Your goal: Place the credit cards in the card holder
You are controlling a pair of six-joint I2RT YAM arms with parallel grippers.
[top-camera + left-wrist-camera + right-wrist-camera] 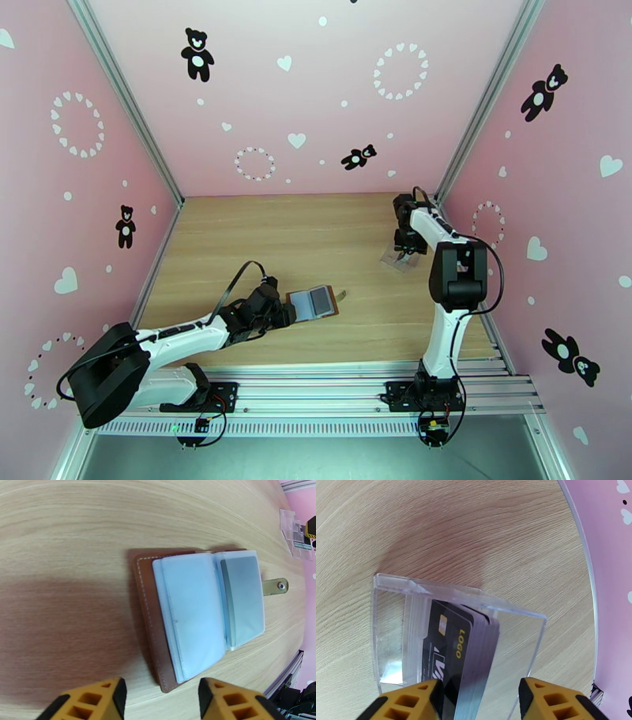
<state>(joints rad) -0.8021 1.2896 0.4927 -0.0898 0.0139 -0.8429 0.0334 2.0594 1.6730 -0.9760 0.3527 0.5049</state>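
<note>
Right gripper [480, 695] astride credit cards [470, 638], wall [612, 598] near

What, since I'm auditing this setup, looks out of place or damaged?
Nothing stands out: the card holder lies open and flat on the table, the credit cards stand together in their clear case.

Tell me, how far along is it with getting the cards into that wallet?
Done: the card holder lies open on the table, and a grey shape in one pocket may be a card. In hand: nothing gripped; the right claw straddles the credit cards standing in the clear case, the left claw hovers open at the holder. Left: the stack to move.
</note>
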